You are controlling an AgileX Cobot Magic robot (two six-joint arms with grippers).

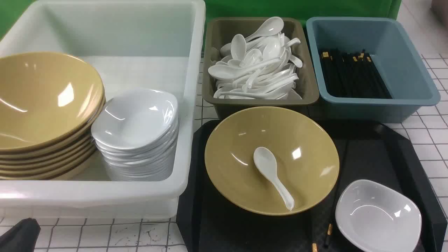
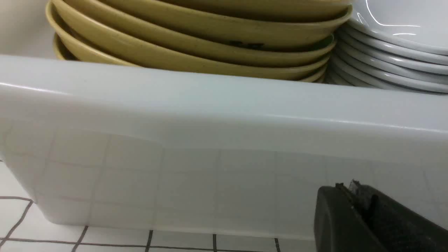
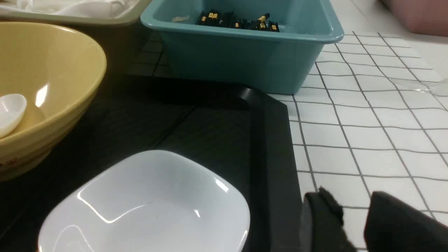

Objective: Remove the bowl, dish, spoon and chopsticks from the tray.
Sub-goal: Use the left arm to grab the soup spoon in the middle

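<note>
Nothing is being cleared yet: the bowl (image 1: 301, 140) with the spoon (image 1: 273, 175), the dish (image 1: 378, 215) at five o'clock and the chopsticks (image 1: 329, 227) are all lying on the tray (image 1: 385, 147), left gripper (image 2: 353, 196) closed, right gripper (image 3: 350, 204) open and empty.

Front view looks forward and down from the robot's side. Left wrist view sits low, close against the white plastic tub (image 2: 210, 140) just ahead of the left gripper (image 2: 351, 189). Right wrist view looks low past the right gripper (image 3: 353, 206) over the black rectangular tray (image 3: 276, 157), sharing the small white dish (image 3: 150, 203) with the front.
</note>
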